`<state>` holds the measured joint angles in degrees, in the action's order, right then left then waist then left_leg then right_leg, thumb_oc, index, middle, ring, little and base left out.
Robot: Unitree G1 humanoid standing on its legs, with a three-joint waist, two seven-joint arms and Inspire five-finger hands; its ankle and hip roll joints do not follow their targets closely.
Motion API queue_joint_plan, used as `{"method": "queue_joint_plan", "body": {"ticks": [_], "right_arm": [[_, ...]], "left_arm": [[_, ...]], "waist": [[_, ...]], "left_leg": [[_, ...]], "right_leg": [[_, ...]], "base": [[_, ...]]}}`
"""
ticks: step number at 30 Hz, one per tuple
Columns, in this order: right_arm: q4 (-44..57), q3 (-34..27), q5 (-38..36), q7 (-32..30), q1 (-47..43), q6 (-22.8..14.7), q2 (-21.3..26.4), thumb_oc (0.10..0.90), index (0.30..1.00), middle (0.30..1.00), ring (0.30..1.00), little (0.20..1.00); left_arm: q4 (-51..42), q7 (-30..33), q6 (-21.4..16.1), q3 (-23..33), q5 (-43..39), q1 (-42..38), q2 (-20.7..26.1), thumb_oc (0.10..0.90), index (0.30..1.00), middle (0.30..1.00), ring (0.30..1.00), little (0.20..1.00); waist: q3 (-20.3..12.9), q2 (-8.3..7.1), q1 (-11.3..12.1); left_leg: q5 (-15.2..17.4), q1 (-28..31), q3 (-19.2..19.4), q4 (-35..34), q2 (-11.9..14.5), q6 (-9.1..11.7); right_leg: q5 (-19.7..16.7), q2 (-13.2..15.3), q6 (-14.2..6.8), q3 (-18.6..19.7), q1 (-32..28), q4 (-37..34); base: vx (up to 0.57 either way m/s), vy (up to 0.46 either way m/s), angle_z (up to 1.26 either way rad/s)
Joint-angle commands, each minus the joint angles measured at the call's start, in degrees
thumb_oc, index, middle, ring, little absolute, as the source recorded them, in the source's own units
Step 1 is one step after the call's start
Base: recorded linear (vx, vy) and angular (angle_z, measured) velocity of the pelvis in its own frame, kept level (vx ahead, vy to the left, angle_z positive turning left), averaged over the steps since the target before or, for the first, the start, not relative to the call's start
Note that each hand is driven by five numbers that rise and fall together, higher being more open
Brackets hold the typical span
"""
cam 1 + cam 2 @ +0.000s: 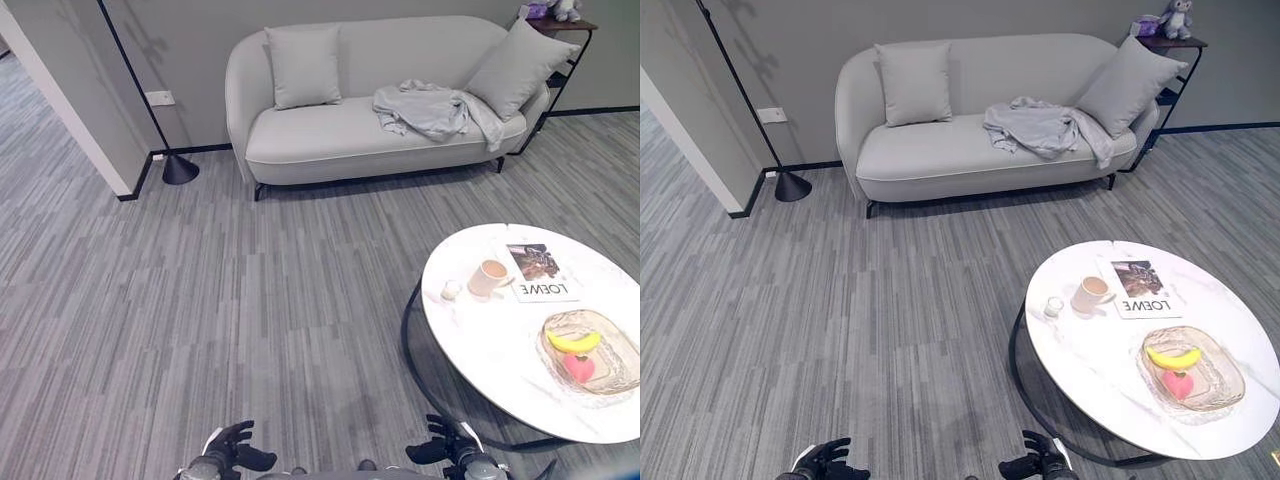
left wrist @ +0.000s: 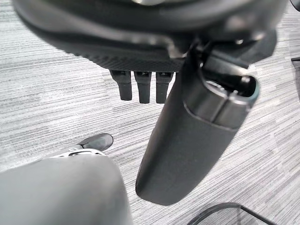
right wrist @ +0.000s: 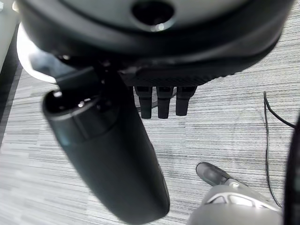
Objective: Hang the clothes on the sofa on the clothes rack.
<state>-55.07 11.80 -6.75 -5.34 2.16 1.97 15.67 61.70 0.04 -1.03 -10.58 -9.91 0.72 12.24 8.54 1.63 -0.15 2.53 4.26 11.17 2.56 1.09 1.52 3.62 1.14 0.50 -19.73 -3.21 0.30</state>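
A crumpled light grey garment (image 1: 432, 107) lies on the right half of the pale grey sofa (image 1: 330, 135) against the far wall, partly tucked beside the right cushion (image 1: 516, 68). My left hand (image 1: 232, 447) and right hand (image 1: 447, 446) hang low at the near edge of the eye views, far from the sofa, over bare carpet. In the wrist views the left hand's fingers (image 2: 143, 86) and the right hand's fingers (image 3: 161, 101) hang straight and relaxed, with nothing in them.
A round white coffee table (image 1: 480, 340) stands at the right, bearing a cup (image 1: 490, 277), a magazine (image 1: 541, 272) and a glass dish (image 1: 620, 372) with a banana. A floor lamp's black base (image 1: 180, 168) stands left of the sofa. A dark side shelf (image 1: 1170, 60) stands right of it.
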Motion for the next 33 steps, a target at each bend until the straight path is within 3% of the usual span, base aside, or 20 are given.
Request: {"method": "queue_joint_plan", "body": {"ticks": [1,3,4,5,7,9,13,16,18,20,21,22,23,24,25,26,29,30,32,33], "right_arm": [[5.6,-0.1,-2.6,-1.0,-2.2,-3.0,3.1,0.8,0.9,0.9,0.9,0.9],[6.4,0.1,-1.8,-0.9,-2.0,-2.8,3.4,0.8,0.9,0.9,0.9,0.9],[8.1,0.4,-1.3,-1.2,-2.1,-2.5,4.1,0.8,0.9,0.9,0.9,0.9],[8.5,0.3,-1.6,-1.4,-2.5,-2.5,4.3,0.8,0.9,0.9,0.9,0.9],[8.7,0.2,-1.9,-1.7,-2.4,-2.3,4.4,0.8,0.9,0.9,0.9,0.9],[8.3,0.0,-2.6,-1.9,-1.9,-2.3,4.2,0.8,0.9,0.9,0.9,0.9],[7.0,0.7,-2.8,-1.8,-2.9,-2.3,4.1,0.8,0.9,0.9,0.9,0.9],[7.7,1.1,-1.5,-0.5,-2.1,-2.2,3.7,0.8,0.9,0.9,0.9,0.9],[8.0,0.8,-1.6,-0.5,-1.6,-2.3,3.1,0.8,0.9,0.9,0.9,0.9],[7.4,0.4,-1.9,0.0,-1.3,-2.3,2.3,0.8,0.9,0.9,0.9,0.9],[7.3,0.3,-1.8,0.5,-1.5,-2.3,2.0,0.8,0.9,0.9,0.9,0.9],[7.7,0.6,-0.7,0.8,-1.8,-2.2,2.0,0.8,0.9,0.9,0.9,0.9],[7.7,0.6,-0.7,0.8,-1.8,-2.2,2.0,0.8,0.9,0.9,0.9,0.9],[8.3,0.6,-0.2,0.8,-2.3,-2.2,2.2,0.8,0.9,0.9,0.9,0.9],[8.3,0.6,-0.2,0.8,-2.3,-2.2,2.2,0.8,0.9,0.9,0.9,0.9],[9.3,0.4,0.2,0.4,-2.9,-2.1,2.0,0.8,0.9,0.9,0.9,0.9],[10.1,-0.4,-0.7,0.4,-3.0,-2.4,2.0,0.8,0.9,0.9,0.9,0.9],[10.7,-0.9,-1.1,0.2,-3.3,-2.5,2.5,0.8,0.9,0.9,0.9,0.9],[10.9,-1.1,-1.3,-0.1,-3.4,-2.5,2.7,0.8,0.9,0.9,0.9,0.9],[11.1,-1.6,-1.9,-0.2,-3.2,-2.4,2.8,0.8,0.9,0.9,0.9,0.9]], "left_arm": [[-1.5,1.2,-2.4,0.9,-5.5,-3.5,1.2,0.8,0.9,0.9,0.9,0.9],[-1.9,1.1,-2.4,1.1,-5.9,-3.2,1.1,0.8,0.9,0.9,0.9,0.9],[-2.8,1.6,-2.3,1.0,-6.5,-3.3,1.0,0.8,0.9,0.9,0.9,0.9],[-2.6,1.8,-2.4,0.8,-6.7,-3.7,1.0,0.8,0.9,0.9,0.9,0.9],[-2.4,2.2,-2.4,0.8,-6.9,-3.9,0.9,0.8,0.9,0.9,0.9,0.9],[-2.2,2.1,-2.1,0.8,-7.3,-4.0,0.6,0.8,0.9,0.9,0.9,0.9],[-2.7,2.3,-2.0,0.6,-6.8,-3.7,0.8,0.8,0.9,0.9,0.9,0.9],[-1.2,2.4,-1.9,1.5,-6.1,-2.9,1.1,0.8,0.9,0.9,0.9,0.9],[-0.4,2.4,-1.8,2.2,-5.7,-2.9,0.9,0.8,0.9,0.9,0.9,0.9],[0.0,2.3,-1.9,2.6,-5.3,-2.5,1.5,0.8,0.9,0.9,0.9,0.9],[-0.2,2.1,-1.8,2.8,-5.2,-2.5,2.0,0.8,0.9,0.9,0.9,0.9],[-1.1,2.0,-1.8,3.2,-5.8,-2.4,2.8,0.8,0.9,0.9,0.9,0.9],[-1.1,2.0,-1.8,3.2,-5.8,-2.4,2.8,0.8,0.9,0.9,0.9,0.9],[-1.6,2.1,-1.8,3.6,-6.2,-2.6,3.1,0.8,0.9,0.9,0.9,0.9],[-1.6,2.1,-1.8,3.6,-6.2,-2.6,3.1,0.8,0.9,0.9,0.9,0.9],[-1.1,2.7,-1.7,4.0,-6.2,-3.2,3.7,0.8,0.9,0.9,0.9,0.9],[-0.8,2.9,-2.3,4.5,-6.7,-3.5,3.6,0.8,0.9,0.9,0.9,0.9],[-0.7,3.1,-2.5,4.3,-6.4,-3.6,3.5,0.8,0.9,0.9,0.9,0.9],[-0.6,3.1,-2.6,4.2,-6.1,-3.5,3.3,0.8,0.9,0.9,0.9,0.9],[0.0,3.0,-2.5,4.9,-5.4,-3.6,2.9,0.8,0.9,0.9,0.9,0.9]], "waist": [[2.0,-3.74,0.1],[2.2,-3.86,0.3],[4.2,-3.98,1.1],[5.0,-4.25,1.4],[5.4,-4.45,1.4],[5.1,-4.9,2.0],[4.3,-4.32,3.2],[2.4,-3.94,3.4],[0.6,-3.91,3.8],[-0.2,-4.93,4.0],[-0.3,-5.4,4.1],[0.6,-6.49,4.1],[0.6,-6.59,4.2],[1.5,-6.61,3.9],[1.5,-6.74,4.0],[2.8,-6.26,3.3],[3.8,-5.04,2.1],[4.8,-4.17,1.0],[5.2,-3.94,0.4],[5.5,-4.15,-0.5]], "left_leg": [[2.1,-4.6,3.3,9.3,4.4,3.4],[1.8,-6.2,3.1,13.3,5.2,3.4],[-3.3,-11.9,0.3,23.2,6.2,4.1],[-5.5,-15.3,-1.2,28.1,6.3,4.7],[-5.8,-17.8,-1.2,29.7,7.1,4.7],[-3.0,-18.9,0.4,20.8,8.8,4.4],[-10.9,-19.0,0.7,-3.1,10.7,6.2],[-12.8,-17.7,1.8,-7.6,11.2,7.2],[-15.1,-16.5,2.2,-7.5,9.2,5.8],[-13.2,-14.1,2.7,-7.3,6.5,3.8],[-11.8,-12.7,2.9,-7.2,4.7,2.4],[-8.5,-10.0,3.0,-6.8,1.3,0.2],[-8.5,-10.0,3.1,-6.8,1.1,0.2],[-6.9,-8.1,3.5,-7.0,-0.3,-1.3],[-6.8,-8.0,3.7,-7.0,-0.4,-1.4],[-3.8,-5.2,4.4,-7.6,-1.7,-3.2],[-0.6,-1.2,4.6,-7.6,-1.6,-3.1],[0.9,0.8,4.6,-7.6,-1.1,-2.5],[1.9,2.3,4.3,-7.6,-1.2,-2.0],[3.9,4.7,4.2,-7.6,-1.2,-0.7]], "right_leg": [[-0.6,4.6,-4.2,-0.3,-4.8,-5.3],[-0.2,4.4,-3.6,-0.3,-5.1,-5.3],[0.5,3.6,-2.1,0.5,-5.7,-5.0],[1.0,3.3,-1.4,0.4,-5.8,-4.8],[1.8,3.1,-0.9,0.0,-5.8,-4.6],[3.9,2.9,-1.9,-0.1,-8.0,-5.3],[5.8,3.6,-3.7,-0.7,-10.6,-5.3],[6.6,3.9,-5.6,0.3,-12.8,-5.3],[5.9,5.9,-6.3,1.0,-12.6,-3.0],[4.0,9.1,-7.2,2.0,-11.7,3.0],[1.2,11.3,-7.7,2.5,-9.6,8.7],[-4.7,15.7,-8.6,3.4,-5.4,21.2],[-4.6,15.9,-8.7,3.6,-5.2,21.4],[-9.5,18.3,-9.0,3.6,-2.4,27.7],[-9.4,18.5,-9.1,3.9,-2.2,27.9],[-14.1,21.9,-10.0,4.1,4.6,37.6],[-11.9,22.9,-9.7,0.0,9.2,32.6],[-9.5,19.9,-9.6,-1.5,12.0,24.4],[-9.2,17.6,-9.8,-1.6,13.4,17.7],[-10.7,13.4,-11.1,-1.7,14.5,5.1]], "base": [[0.05,-0.105,0.03],[0.05,-0.104,-0.02],[0.02,-0.145,-0.04],[0.02,-0.145,-0.05],[0.16,-0.062,0.02],[0.4,0.029,0.01],[0.38,0.143,-0.08],[0.44,0.189,-0.32],[0.49,0.277,-0.44],[0.51,0.287,-0.33],[0.65,0.43,-0.42],[0.47,0.331,-0.36],[0.42,0.342,-0.31],[0.11,0.133,-0.14],[0.3,0.347,0.15],[0.33,0.299,0.37],[0.46,0.152,0.28],[0.36,-0.013,0.15],[0.39,-0.087,0.13],[0.42,-0.117,0.05]]}}
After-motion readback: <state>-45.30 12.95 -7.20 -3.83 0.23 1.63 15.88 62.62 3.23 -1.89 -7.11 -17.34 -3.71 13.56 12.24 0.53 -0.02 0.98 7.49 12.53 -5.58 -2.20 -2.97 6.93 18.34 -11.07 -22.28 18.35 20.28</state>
